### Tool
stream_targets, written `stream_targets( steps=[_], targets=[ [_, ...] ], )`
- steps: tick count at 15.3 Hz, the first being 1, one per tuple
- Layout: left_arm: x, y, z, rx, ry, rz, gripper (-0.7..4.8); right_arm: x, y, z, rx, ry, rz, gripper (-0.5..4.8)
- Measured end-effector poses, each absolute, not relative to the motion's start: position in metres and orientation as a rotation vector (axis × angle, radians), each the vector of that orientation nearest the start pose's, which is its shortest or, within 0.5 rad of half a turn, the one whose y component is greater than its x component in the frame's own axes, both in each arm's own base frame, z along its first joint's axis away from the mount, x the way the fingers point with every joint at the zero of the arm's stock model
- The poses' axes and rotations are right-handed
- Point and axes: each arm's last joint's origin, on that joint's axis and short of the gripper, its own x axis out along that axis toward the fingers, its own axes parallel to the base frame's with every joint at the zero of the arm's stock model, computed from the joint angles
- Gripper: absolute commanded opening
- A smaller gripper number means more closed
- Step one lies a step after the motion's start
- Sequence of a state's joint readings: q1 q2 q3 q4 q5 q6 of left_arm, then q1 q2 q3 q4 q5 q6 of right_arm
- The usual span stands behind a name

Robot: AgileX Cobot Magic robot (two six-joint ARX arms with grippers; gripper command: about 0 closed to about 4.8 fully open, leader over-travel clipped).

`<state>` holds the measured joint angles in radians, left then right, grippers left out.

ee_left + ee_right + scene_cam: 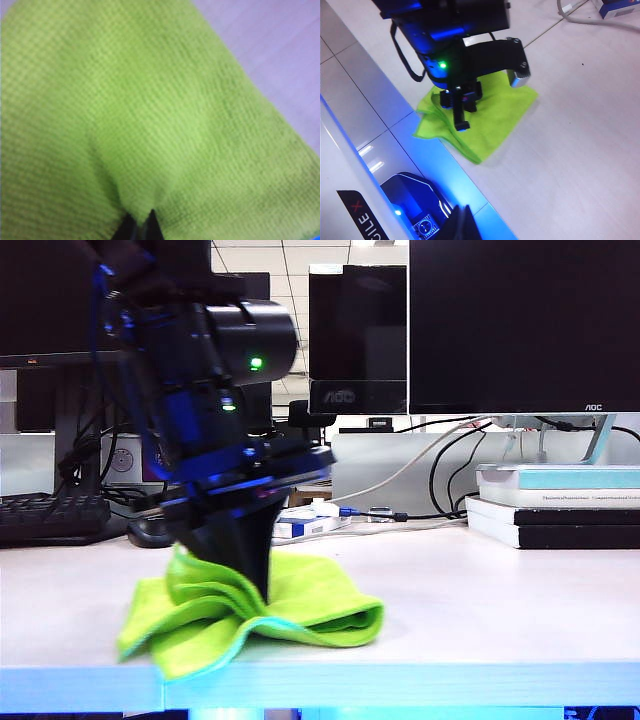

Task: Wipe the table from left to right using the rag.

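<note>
The neon yellow-green rag [300,605] lies bunched near the front edge of the white table [520,600], left of the middle. My left gripper [250,575] points down into it, shut, with a fold of cloth pinched between its dark tips. In the left wrist view the rag [150,100] fills almost everything, the left gripper [141,222] bites into it, and a strip of table [280,40] shows beside it. The right wrist view looks at the rag [495,115] and the left gripper [461,122] from afar. My right gripper [460,212] hangs shut and empty over the table's front edge.
A stack of books [555,505] stands at the back right, with monitors [520,320] behind it. Behind the rag lie cables [420,510] and a small blue-white box [305,525]. A black keyboard [50,515] sits at the back left. The blue-lit front edge [400,685] runs just below the rag.
</note>
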<state>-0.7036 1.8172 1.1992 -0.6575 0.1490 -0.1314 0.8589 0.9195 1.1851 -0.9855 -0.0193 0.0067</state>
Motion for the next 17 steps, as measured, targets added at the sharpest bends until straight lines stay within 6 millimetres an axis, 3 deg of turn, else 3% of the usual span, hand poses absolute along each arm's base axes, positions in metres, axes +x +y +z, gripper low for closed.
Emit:
stream_targets(
  steps=[5,10,17],
  targets=[
    [0.277,-0.251,0.192,0.248,1.237,-0.672,-0.06,0.100,0.116,0.372,-0.297,0.681,0.837,-0.01],
    [0.266,-0.275,0.177,0.313,1.279,-0.709,-0.06,0.098,0.113,0.370,-0.332,0.714,0.785,-0.01],
    [0.260,-0.290,0.173,0.336,1.255,-0.733,-0.06,0.084,0.091,0.375,-0.334,0.738,0.678,-0.01]
  ],
)
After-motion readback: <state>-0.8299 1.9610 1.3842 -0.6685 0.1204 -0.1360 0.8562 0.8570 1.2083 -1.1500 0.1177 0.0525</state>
